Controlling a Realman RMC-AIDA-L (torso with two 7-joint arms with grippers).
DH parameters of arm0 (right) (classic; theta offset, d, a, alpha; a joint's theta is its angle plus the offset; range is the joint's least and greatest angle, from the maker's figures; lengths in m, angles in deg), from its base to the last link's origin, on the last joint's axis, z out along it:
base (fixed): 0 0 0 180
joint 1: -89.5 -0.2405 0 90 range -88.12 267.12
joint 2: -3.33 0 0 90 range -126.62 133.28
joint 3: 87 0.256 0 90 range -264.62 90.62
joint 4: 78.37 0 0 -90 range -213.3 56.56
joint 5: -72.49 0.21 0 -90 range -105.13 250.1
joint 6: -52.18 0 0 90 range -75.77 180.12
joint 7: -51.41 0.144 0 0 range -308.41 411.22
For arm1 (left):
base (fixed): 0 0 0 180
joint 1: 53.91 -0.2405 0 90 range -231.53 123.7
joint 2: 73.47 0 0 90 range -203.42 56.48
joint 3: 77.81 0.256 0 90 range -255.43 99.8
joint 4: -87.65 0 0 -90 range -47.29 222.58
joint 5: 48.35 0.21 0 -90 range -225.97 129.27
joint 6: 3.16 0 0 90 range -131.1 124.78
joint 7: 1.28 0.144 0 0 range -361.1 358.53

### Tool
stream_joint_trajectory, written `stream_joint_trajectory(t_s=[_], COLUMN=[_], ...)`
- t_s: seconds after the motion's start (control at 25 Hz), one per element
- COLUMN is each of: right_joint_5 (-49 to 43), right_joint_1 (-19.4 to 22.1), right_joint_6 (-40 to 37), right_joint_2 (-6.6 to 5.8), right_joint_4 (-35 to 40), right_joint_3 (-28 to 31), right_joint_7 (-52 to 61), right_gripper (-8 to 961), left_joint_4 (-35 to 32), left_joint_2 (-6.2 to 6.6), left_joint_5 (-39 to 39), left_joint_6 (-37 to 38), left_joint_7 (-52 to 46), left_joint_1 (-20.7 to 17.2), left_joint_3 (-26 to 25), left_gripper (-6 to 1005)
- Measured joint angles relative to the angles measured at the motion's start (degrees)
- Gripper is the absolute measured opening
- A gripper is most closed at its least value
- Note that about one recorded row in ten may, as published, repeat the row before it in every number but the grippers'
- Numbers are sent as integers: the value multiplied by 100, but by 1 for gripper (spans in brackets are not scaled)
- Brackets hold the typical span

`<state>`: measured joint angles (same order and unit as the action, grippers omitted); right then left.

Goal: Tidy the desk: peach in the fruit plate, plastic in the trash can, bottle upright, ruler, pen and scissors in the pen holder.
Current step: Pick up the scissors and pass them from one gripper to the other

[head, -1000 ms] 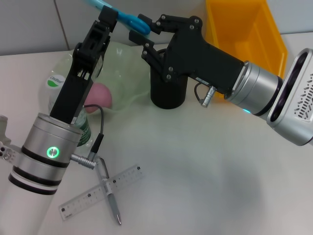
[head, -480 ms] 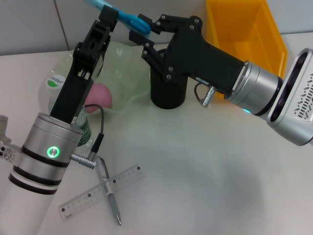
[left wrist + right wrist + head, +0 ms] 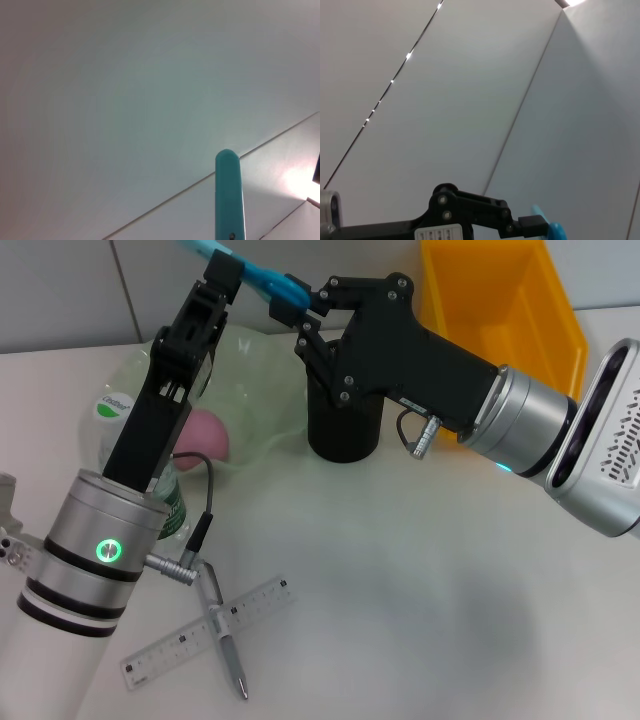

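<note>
Head view: the blue scissors point(image 3: 262, 278) are held in the air above the black pen holder point(image 3: 343, 425), with the left gripper point(image 3: 222, 268) clamped on one end and the right gripper point(image 3: 303, 312) closed on the other. The peach point(image 3: 203, 432) lies in the clear fruit plate point(image 3: 250, 370). The ruler point(image 3: 205, 632) and pen point(image 3: 222, 630) lie crossed on the desk point(image 3: 430, 590).
</note>
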<state>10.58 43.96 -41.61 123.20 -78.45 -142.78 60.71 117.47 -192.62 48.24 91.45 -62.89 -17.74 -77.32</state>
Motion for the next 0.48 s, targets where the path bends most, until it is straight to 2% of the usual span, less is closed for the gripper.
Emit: stream_joint_trajectory(t_s=[0.44, 0.48], right_joint_5=[-1, -1], right_joint_1=[16, 16], right_joint_6=[0, 0], right_joint_2=[2, 2], right_joint_4=[-1, -1], right_joint_3=[-8, -8], right_joint_7=[0, 0], right_gripper=[84, 83], left_joint_4=[-128, -137], left_joint_2=[-7, -7], left_joint_5=[163, 167], left_joint_6=[37, 36], left_joint_7=[-6, -7], left_joint_1=[-22, -31], left_joint_3=[-67, -71], left_gripper=[268, 303])
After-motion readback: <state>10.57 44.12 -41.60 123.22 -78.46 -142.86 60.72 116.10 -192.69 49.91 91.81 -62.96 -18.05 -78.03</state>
